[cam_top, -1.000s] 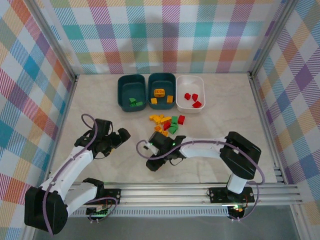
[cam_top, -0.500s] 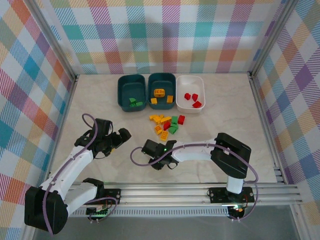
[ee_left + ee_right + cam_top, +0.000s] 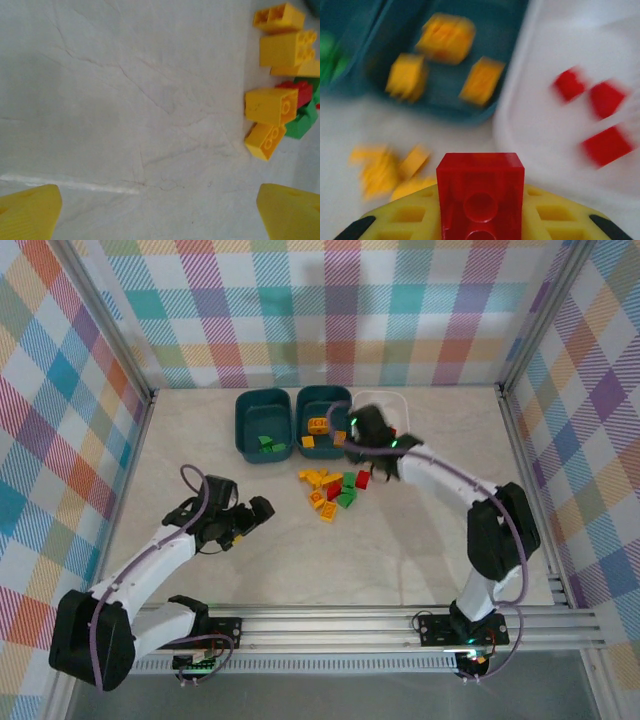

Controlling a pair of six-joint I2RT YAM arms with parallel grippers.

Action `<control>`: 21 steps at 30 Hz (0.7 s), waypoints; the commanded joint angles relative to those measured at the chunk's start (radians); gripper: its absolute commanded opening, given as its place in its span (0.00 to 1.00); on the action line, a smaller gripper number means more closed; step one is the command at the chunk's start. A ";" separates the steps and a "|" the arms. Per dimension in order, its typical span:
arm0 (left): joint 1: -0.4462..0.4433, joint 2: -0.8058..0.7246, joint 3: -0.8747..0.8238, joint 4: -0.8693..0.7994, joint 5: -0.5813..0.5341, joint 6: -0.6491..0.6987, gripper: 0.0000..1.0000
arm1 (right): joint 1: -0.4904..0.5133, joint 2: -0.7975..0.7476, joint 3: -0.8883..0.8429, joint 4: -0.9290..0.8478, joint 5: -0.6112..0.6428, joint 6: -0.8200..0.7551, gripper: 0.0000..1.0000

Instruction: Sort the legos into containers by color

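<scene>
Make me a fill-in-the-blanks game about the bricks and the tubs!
1. The right tool is shut on a ____ brick.
2. The middle teal tub holds ____ bricks.
3. The left teal tub holds ____ bricks.
4. The left tool is ____, with nothing in it.
Missing words: red, yellow, green, open.
</scene>
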 commanded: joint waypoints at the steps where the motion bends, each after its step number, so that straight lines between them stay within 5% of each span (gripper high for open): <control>1: -0.062 0.039 0.046 0.009 0.001 -0.004 1.00 | -0.103 0.163 0.152 -0.068 -0.083 0.043 0.31; 11: -0.149 0.174 0.136 -0.028 -0.046 0.072 1.00 | -0.238 0.428 0.531 -0.266 -0.156 0.068 0.38; 16: -0.224 0.284 0.241 -0.074 -0.097 0.122 0.99 | -0.240 0.386 0.536 -0.275 -0.155 0.060 0.61; 21: -0.276 0.376 0.334 -0.091 -0.157 0.148 0.98 | -0.235 0.198 0.371 -0.200 -0.154 0.089 0.64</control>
